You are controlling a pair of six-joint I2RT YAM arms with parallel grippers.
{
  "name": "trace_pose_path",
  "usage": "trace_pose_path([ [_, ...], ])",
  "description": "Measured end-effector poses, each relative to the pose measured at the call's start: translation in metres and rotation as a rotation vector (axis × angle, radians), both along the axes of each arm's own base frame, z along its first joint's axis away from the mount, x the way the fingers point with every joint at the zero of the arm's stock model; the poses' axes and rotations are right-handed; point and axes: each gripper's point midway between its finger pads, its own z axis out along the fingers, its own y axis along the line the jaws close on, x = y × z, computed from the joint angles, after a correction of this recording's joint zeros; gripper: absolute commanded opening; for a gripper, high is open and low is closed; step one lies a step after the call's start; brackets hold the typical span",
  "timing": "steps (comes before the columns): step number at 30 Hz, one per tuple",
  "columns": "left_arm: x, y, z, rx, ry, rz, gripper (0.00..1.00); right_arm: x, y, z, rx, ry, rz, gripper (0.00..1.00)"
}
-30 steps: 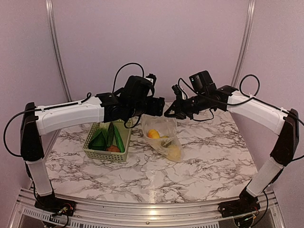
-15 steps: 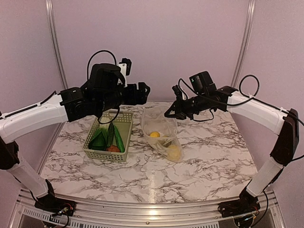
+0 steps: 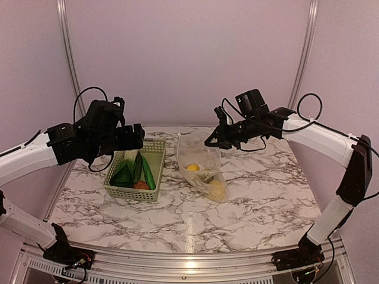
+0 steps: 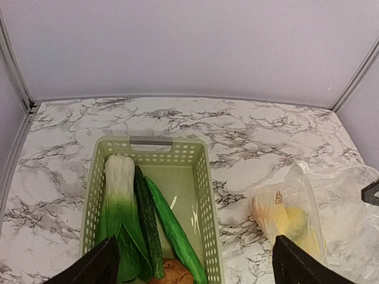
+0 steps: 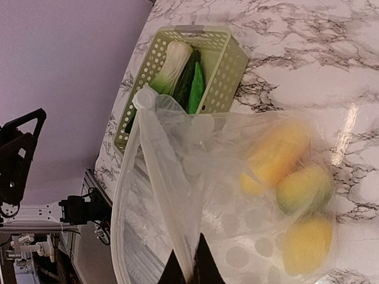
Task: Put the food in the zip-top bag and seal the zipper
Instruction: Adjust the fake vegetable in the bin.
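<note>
The clear dotted zip-top bag point(image 3: 201, 161) hangs at mid-table, mouth up. My right gripper point(image 3: 209, 142) is shut on its upper edge; the right wrist view shows the fingertips point(image 5: 188, 260) pinching the film just below the zipper point(image 5: 159, 171). Inside the bag lie an orange piece point(image 3: 192, 167) and a yellow lemon point(image 3: 217, 189). My left gripper point(image 3: 140, 137) hovers open and empty above the pale green basket point(image 3: 155, 146). In the basket lie bok choy point(image 4: 118, 195), long green pieces point(image 4: 172, 231) and a reddish-brown round one point(image 4: 172, 273).
The marble table point(image 3: 195, 219) is boxed in by purple walls with metal posts point(image 3: 70, 65) at the back corners. The basket sits just left of the bag with a narrow gap between them. Both arm bases stand at the near edge.
My left arm has swung away from above the bag's mouth, leftward, to over the basket, its jaws wide. The right arm and the bag have stayed put.
</note>
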Motion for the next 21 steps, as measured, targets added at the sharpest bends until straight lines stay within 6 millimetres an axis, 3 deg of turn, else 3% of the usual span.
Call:
trace_pose_path([
  [9, -0.010, 0.045, -0.066, 0.104, 0.192, 0.105, 0.88, 0.000, 0.000, -0.001, -0.002, 0.001, 0.000, 0.03],
  [21, -0.003, 0.067, -0.138, 0.195, 0.426, 0.160, 0.83, 0.002, 0.000, -0.005, -0.014, -0.001, 0.002, 0.03],
])
